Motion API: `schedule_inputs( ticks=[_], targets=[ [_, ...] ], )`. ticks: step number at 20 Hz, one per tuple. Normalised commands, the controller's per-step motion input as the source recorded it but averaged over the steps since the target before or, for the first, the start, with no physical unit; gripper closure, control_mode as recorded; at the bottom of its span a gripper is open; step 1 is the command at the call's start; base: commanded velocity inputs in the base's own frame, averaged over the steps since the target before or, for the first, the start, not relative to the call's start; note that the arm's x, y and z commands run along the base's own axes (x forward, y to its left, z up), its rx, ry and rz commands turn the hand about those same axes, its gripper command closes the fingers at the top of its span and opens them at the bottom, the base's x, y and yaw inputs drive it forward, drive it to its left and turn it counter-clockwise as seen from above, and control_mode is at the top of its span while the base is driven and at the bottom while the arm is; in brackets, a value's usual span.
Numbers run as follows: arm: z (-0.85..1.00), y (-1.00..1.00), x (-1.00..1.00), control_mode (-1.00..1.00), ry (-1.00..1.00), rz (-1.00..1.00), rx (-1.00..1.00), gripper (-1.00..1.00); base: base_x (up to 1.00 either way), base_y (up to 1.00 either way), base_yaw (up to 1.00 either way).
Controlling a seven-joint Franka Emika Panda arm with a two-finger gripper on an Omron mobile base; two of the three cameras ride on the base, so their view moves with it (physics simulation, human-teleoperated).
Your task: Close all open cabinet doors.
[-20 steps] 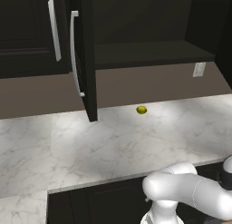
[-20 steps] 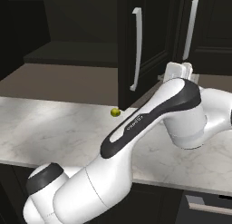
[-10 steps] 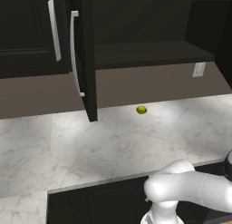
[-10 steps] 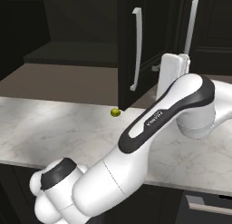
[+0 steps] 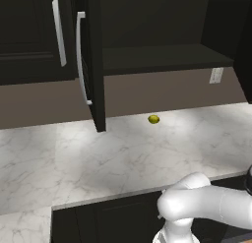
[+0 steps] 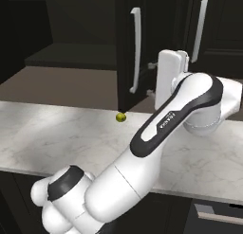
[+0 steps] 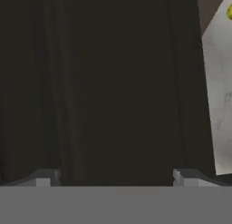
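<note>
Dark kitchen, white marble counter [image 5: 118, 163], small yellow-green fruit [image 5: 154, 119] near back wall. Open cabinet door [image 5: 93, 65] directly ahead of gripper [image 7: 115, 175], close, panel face square to jaws. Jaws spread wide, holding nothing. Door: near-black wood, recessed panel, slim vertical silver handle [image 6: 135, 50]. Judgement: rigid, hinged, light swing; push flat on panel near handle edge, no grasp needed.

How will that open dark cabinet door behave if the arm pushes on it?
The door looks like a stiff wooden panel, so it should swing as one piece without flexing. It stands edge-on over the counter, so a sideways push likely shuts it. Its smooth face may let the open end effector slide.
</note>
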Motion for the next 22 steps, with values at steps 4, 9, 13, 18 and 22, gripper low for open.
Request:
schedule_inputs(
  ticks=[4, 9, 13, 18, 22],
  targets=[
    [0.02, 0.56, 0.00, -1.00, -0.17, 0.02, 0.00, -1.00, 0.00, 0.00, 0.00],
    [0.00, 0.65, 0.02, -1.00, -0.20, 0.00, -0.02, -1.00, 0.00, 0.00, 0.00],
    [0.00, 0.70, 0.16, -1.00, -0.18, -0.05, -0.04, -1.00, 0.00, 0.00, 0.00],
    [-0.03, 0.73, 0.36, -1.00, -0.07, -0.10, -0.11, -1.00, 0.00, 0.00, 0.00],
    [-0.02, 0.46, 0.61, -1.00, -0.04, -0.24, -0.12, -1.00, 0.00, 0.00, 0.00]
  ],
)
